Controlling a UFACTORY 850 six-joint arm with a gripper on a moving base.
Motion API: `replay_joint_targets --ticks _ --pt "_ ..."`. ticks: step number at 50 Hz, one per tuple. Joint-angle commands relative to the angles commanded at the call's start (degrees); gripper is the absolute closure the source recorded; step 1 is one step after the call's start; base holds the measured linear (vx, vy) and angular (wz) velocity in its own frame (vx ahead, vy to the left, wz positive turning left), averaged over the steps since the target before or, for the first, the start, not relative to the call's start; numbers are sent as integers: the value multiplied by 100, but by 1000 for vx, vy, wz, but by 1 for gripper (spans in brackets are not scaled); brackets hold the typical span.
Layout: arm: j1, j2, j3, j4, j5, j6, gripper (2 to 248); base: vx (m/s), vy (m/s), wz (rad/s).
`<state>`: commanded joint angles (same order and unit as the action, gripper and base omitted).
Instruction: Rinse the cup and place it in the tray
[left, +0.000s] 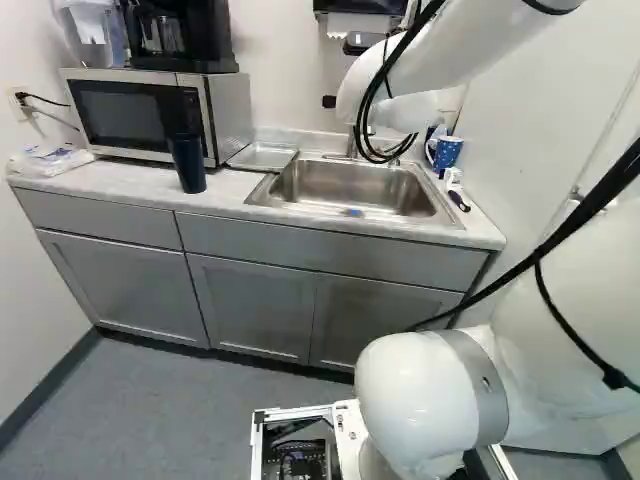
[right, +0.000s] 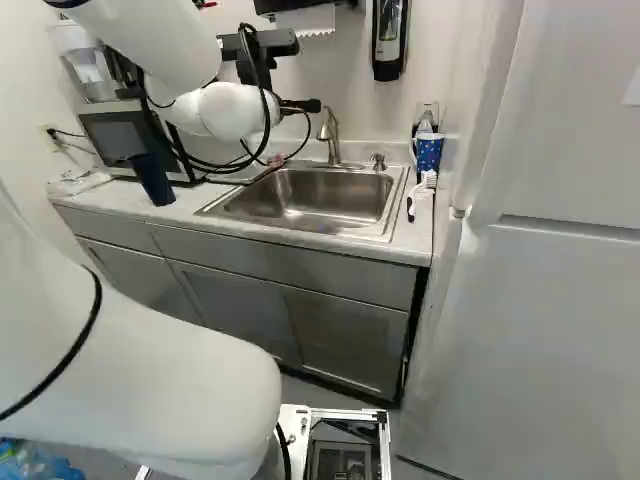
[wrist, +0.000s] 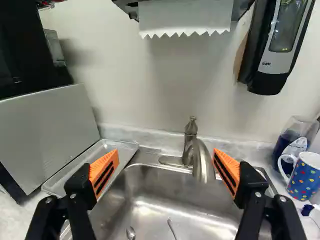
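The grey cabinets (left: 250, 300) run across the far side of the scene, with a pale counter (left: 230, 196) on top. My white arm (right: 175, 40) reaches over them from the near side. At the counter's left, a microwave (left: 125, 115) sits against the wall, with a black coffee maker (left: 165, 30) on top of it. The steel sink (left: 350, 185) is set into the counter farther right. My claw (right: 302, 106) hangs above it, released: the two fingers stand wide apart, nothing gripped between their orange pads (wrist: 104, 172).

On the far wall, the soap dispenser (right: 388, 35) hangs right of the paper towel (wrist: 185, 15). A shallow metal tray (left: 262, 158) lies between microwave and sink. The faucet (wrist: 201, 160) rises at the sink's far edge, ahead of me.

I see two things that could be the cup, and cannot tell which is meant. The tall dark cup (left: 187, 163) stands upright at the counter's near edge, in front of the microwave. The smaller blue dotted mug (wrist: 302, 177) stands right of the sink, toward the far corner, its handle facing the sink. A clear bottle (wrist: 292, 142) is just behind that mug. Smallest of all, a spoon (wrist: 131, 233) lies in the sink.
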<state>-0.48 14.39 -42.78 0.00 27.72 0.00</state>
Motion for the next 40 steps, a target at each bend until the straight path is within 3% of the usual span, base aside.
replay_joint_targets --ticks 40 --pt "4 -972 -888 0 0 0 3 0 0 0"
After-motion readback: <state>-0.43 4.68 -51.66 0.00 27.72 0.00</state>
